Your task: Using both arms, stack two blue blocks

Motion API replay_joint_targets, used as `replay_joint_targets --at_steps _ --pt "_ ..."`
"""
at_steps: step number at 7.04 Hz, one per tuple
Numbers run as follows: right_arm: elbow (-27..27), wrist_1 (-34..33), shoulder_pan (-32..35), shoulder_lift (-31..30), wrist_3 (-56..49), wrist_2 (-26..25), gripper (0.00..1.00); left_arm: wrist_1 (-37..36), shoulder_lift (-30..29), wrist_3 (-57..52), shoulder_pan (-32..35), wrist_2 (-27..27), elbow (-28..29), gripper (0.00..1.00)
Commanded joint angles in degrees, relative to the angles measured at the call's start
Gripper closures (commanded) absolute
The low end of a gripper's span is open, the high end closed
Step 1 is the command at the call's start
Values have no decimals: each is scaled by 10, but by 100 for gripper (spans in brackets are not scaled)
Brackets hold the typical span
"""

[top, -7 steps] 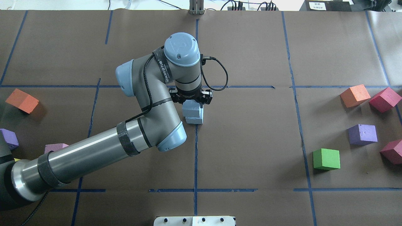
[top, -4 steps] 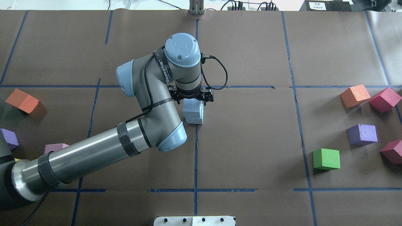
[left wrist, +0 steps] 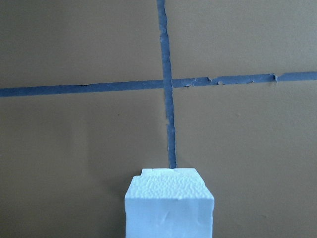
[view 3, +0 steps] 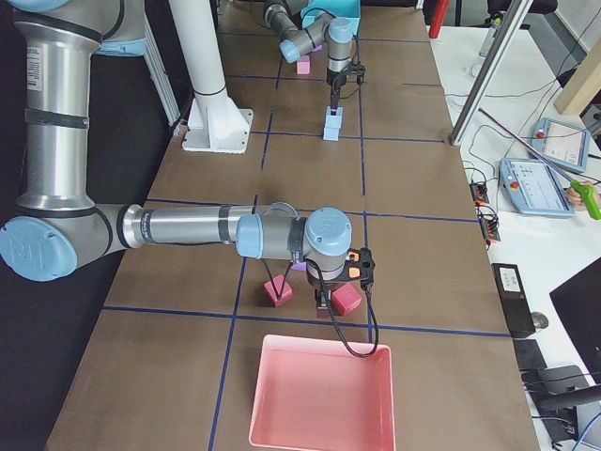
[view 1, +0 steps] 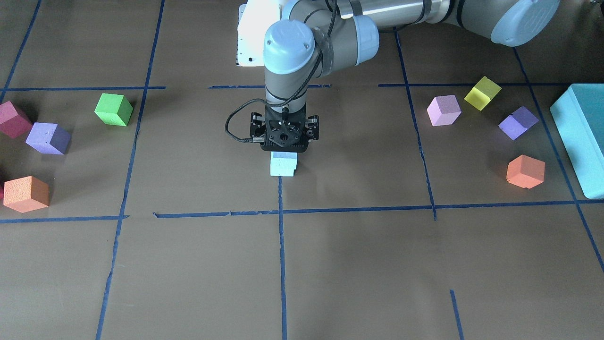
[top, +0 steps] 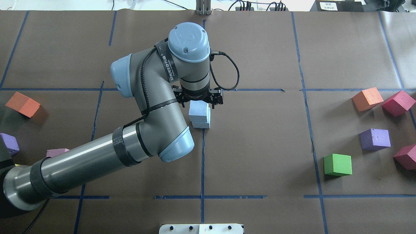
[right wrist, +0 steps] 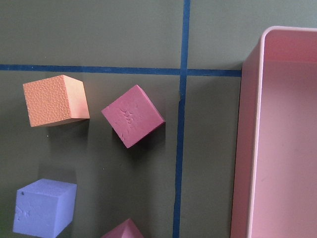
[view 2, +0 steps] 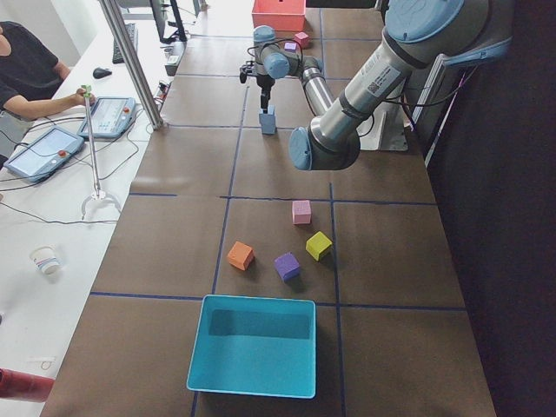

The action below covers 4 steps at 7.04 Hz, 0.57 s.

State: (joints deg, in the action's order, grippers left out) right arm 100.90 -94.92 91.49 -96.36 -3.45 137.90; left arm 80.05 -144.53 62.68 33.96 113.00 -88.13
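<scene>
The two blue blocks stand stacked at the table's centre, on a blue tape line. The deeper blue block rests on the paler one, slightly offset. The stack also shows in the front view and from above in the left wrist view. My left gripper hangs straight above the stack, open and clear of it; it also shows in the front view. My right gripper shows only in the right side view, low over maroon cubes; I cannot tell whether it is open or shut.
Orange, maroon, purple and green cubes lie at the right. Orange, purple and pink cubes lie at the left. A teal box and a pink tray stand at the table's ends.
My left gripper has let go of the upper blue block and risen above the stack. The upper block stays on the lower one.
</scene>
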Motion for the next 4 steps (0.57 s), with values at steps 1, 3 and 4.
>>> replay_joint_targets --at_steps 1,3,4 --pt "0 0 0 0 -2 0 0 -72 14 -9 30 10 -75 0" --pt "0 0 0 -1 -6 -1 0 -98 152 -119 91 48 -212 0" --pt "1 0 0 -1 -7 -1 0 -98 219 -194 136 49 -255 0"
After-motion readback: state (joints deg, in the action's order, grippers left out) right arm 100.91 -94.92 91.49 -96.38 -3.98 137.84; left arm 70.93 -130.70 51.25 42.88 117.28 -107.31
